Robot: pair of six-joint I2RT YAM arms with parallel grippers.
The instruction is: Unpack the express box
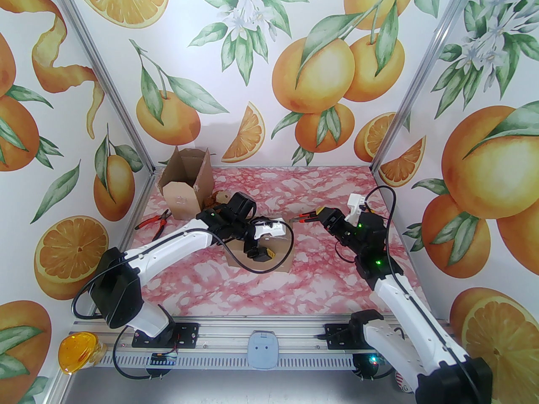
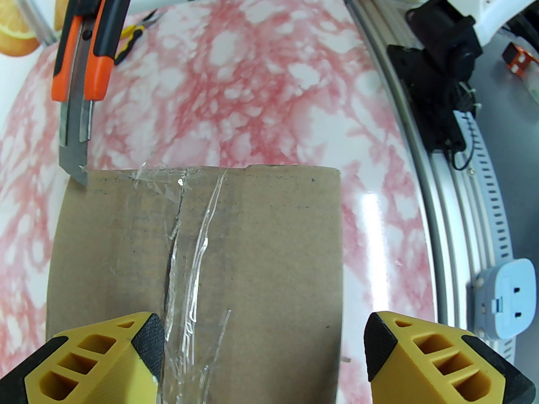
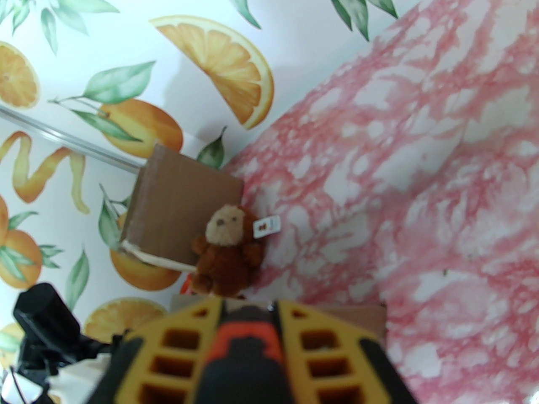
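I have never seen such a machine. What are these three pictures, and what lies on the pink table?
This robot has a left arm and a right arm at a table. One picture looks down from above; the other two come from cameras on the wrists. The left end effector is open above a taped cardboard box. The right end effector holds a utility knife, blade at the box's corner. Farther back are an opened box, a plush toy and pliers.

No text can be read. A small reddish mark is carried on the white tag [image 3: 267, 227] of the plush toy [image 3: 227, 251], but it cannot be made out.
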